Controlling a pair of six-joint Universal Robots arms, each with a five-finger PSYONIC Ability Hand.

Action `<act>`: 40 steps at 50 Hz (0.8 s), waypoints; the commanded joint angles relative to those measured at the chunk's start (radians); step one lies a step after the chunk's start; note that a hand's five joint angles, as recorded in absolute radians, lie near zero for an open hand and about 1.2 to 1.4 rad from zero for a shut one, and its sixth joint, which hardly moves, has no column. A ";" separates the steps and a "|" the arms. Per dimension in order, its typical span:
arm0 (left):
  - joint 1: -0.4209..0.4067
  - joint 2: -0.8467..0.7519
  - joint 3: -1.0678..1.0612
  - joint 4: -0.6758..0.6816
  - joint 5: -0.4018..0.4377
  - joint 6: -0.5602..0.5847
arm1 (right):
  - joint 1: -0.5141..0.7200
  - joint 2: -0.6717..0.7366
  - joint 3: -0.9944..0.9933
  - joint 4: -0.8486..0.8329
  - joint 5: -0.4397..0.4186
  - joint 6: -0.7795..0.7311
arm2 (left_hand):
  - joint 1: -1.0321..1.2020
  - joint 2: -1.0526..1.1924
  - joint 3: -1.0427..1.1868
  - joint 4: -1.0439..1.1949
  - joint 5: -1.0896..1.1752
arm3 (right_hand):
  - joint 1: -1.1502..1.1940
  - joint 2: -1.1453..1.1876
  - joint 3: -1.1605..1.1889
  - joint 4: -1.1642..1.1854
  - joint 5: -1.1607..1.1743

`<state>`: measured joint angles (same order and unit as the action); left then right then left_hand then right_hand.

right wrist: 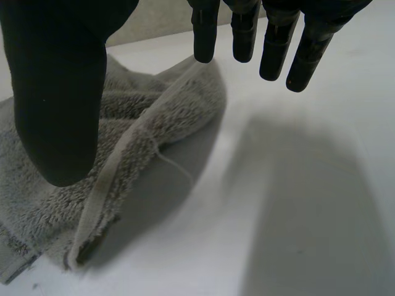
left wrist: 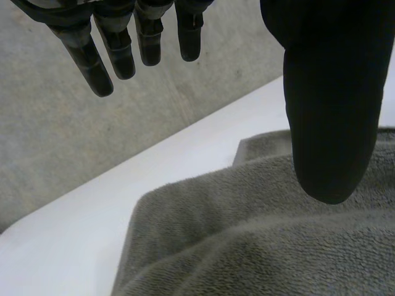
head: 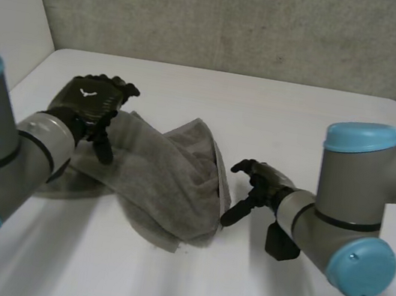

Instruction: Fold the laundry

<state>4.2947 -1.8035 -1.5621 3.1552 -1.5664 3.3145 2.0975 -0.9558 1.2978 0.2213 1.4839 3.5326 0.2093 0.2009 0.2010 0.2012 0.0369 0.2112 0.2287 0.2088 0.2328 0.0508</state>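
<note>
Big white table [head: 301, 120] first, backed by a rough grey wall [head: 242, 19]. Loads of bare surface on every side, so nothing in the way of spreading things out.

Next down: grey towel [head: 169, 181], dumped in the middle of the table, draped over itself in a diagonal heap. Not flat, not folded in any tidy way. Early days for the fold, by the look of it.

Then the left hand [head: 92, 100], hovering over the towel's far-left edge, fingers [left wrist: 89, 65] straight and well apart from the thumb, nothing pinched. Right hand [head: 261, 181] low over the table just beside the towel's right edge, fingers [right wrist: 305, 58] straight too, thumb wide, holding nothing either.

Smallest bits: the hemmed border [right wrist: 102, 191] lying under the right thumb, plus a loose thread [right wrist: 173, 163] sticking out of it.

For doing this step well: probably best to flatten before folding. Pinch a hem corner with each hand rather than a fistful of pile, pull apart until taut, lay down flat, then fold.

Main snag: easy to grab two layers at once in the doubled-over part and drag the whole heap along. Hard to tell the corners apart under all that bunching.
</note>
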 commanded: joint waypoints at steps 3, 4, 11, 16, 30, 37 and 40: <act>0.068 0.099 -0.082 0.002 0.034 -0.004 | 0.039 0.103 -0.084 0.000 0.024 0.009 | -0.008 0.001 0.001 0.001 -0.010 | 0.071 0.053 0.073 0.049 0.056; 0.068 0.099 -0.082 0.002 0.034 -0.004 | 0.044 0.114 -0.090 0.000 0.036 0.009 | -0.008 0.001 0.001 0.001 -0.010 | 0.117 0.100 0.119 0.095 0.103; 0.100 0.119 -0.116 0.055 0.060 -0.003 | 0.072 0.127 -0.124 -0.002 0.075 0.006 | -0.011 -0.002 -0.002 -0.002 -0.013 | 0.945 0.928 0.948 0.924 0.931; 0.109 0.116 -0.090 0.101 0.068 -0.001 | 0.075 0.028 -0.143 -0.054 0.131 -0.012 | -0.008 0.001 0.001 0.001 -0.010 | 1.185 1.168 1.187 1.163 1.171; 0.097 -0.172 0.269 0.124 0.263 0.002 | 0.082 -0.276 -0.026 -0.086 -0.005 -0.423 | 0.001 0.010 0.010 0.009 -0.001 | 1.185 1.168 1.187 1.163 1.171; 0.033 -0.373 0.408 0.094 0.500 -0.001 | 0.151 -0.412 0.077 -0.089 -0.077 -0.509 | -0.002 0.007 0.007 0.006 -0.004 | 1.185 1.168 1.187 1.163 1.171; -0.004 -0.436 0.421 0.059 0.595 -0.003 | 0.157 -0.452 0.098 -0.091 -0.077 -0.530 | 0.001 0.010 0.010 0.009 -0.001 | 1.185 1.168 1.187 1.163 1.171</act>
<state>4.3661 -2.0863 -1.2093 3.2677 -1.1851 3.3153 2.2121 -1.3144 1.3293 0.1328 1.4351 3.0482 0.1991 0.1877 0.1902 0.1887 0.0319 0.9554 1.1658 1.1724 1.1874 0.9743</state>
